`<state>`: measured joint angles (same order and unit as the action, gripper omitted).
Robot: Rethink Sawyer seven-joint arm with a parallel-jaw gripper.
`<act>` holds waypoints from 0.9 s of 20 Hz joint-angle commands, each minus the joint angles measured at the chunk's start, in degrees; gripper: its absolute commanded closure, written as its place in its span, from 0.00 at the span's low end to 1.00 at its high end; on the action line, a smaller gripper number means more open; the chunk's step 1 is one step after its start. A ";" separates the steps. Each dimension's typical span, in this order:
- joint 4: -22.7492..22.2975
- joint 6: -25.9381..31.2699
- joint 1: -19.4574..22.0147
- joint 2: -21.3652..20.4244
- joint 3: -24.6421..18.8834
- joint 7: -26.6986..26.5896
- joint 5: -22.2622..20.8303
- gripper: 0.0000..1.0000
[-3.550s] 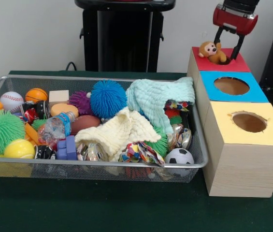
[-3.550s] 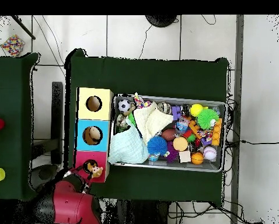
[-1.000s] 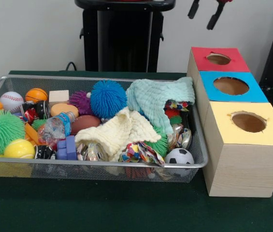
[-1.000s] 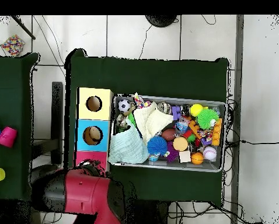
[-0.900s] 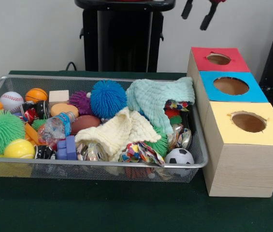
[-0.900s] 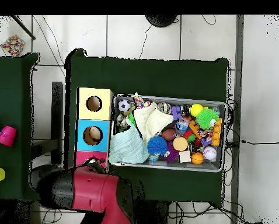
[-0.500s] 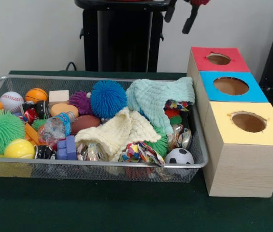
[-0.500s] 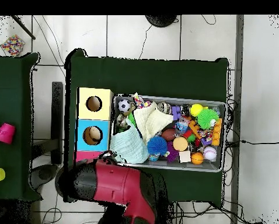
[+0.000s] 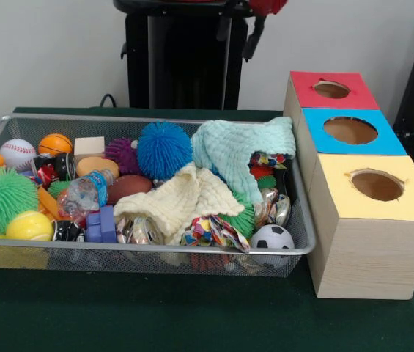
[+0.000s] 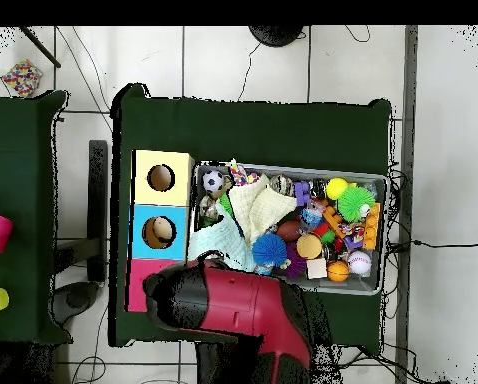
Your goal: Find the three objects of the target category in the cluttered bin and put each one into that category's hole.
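Observation:
My gripper (image 9: 237, 37) hangs open and empty at the top of the front view, behind the bin's far right part and left of the red box. In the overhead view the red arm (image 10: 233, 305) covers most of the red box and the bin's near edge. The wire bin (image 9: 192, 250) holds a mint cloth (image 9: 239, 147), a cream cloth (image 9: 181, 199), a blue spiky ball (image 9: 164, 149), a soccer ball (image 9: 272, 237) and several other toys. The red box (image 9: 360, 95), blue box (image 9: 316, 121) and yellow box (image 9: 412, 205) each have a round hole on top.
A baseball (image 9: 17, 153), basketball (image 9: 55, 144), green spiky ball (image 9: 1, 198), yellow ball (image 9: 28, 226) and plastic bottle (image 9: 86, 192) fill the bin's left half. The three boxes stand in a row tight against the bin's right end. A black stand (image 9: 185, 59) rises behind.
The toy monkey held at the red hole earlier is gone from sight. My gripper has risen and moved left, from above the red box to behind the bin.

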<state>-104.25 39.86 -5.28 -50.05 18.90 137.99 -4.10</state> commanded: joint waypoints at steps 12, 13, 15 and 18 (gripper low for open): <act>-13.28 -9.25 16.19 -5.23 -19.83 -17.44 -13.09 0.00; -14.10 -10.01 17.22 -5.05 -20.49 -17.05 -13.65 0.00; -14.61 -9.29 17.63 -4.79 -20.57 -15.69 -14.47 0.00; -15.25 -11.37 17.78 -4.88 -20.62 -13.97 -17.24 0.00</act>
<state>-112.47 32.66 10.55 -55.01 4.71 134.78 -15.52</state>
